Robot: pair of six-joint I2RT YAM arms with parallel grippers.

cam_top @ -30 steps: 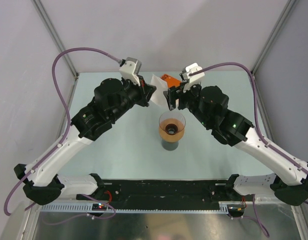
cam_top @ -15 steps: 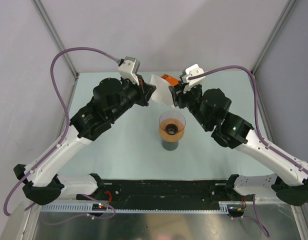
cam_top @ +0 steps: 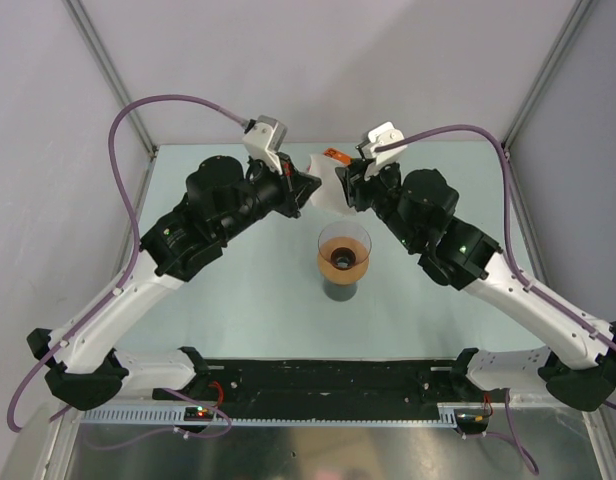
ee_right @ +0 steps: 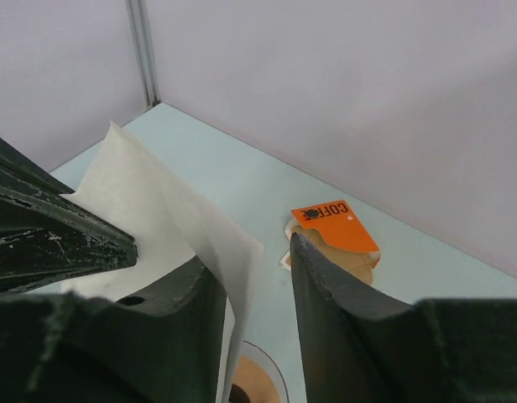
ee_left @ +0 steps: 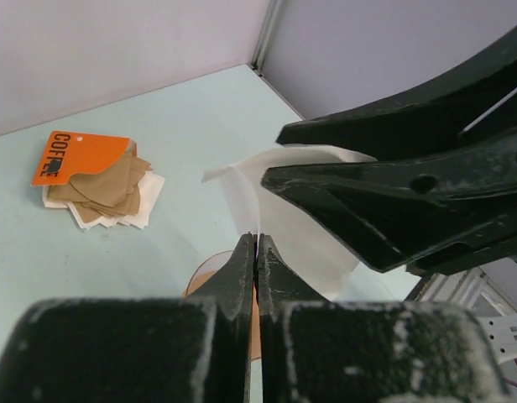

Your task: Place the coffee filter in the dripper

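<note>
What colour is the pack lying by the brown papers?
The pack is orange with dark lettering, clearest in the left wrist view.

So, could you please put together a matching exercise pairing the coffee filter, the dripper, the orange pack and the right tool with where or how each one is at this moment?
1. coffee filter
2. dripper
3. orange pack
4. right tool

A. lying at the far edge of the table
B. fingers apart
C. pinched in the shut left tool, off the table
D. sitting atop the dark cup

Pairs: 1-C, 2-D, 3-A, 4-B
</note>
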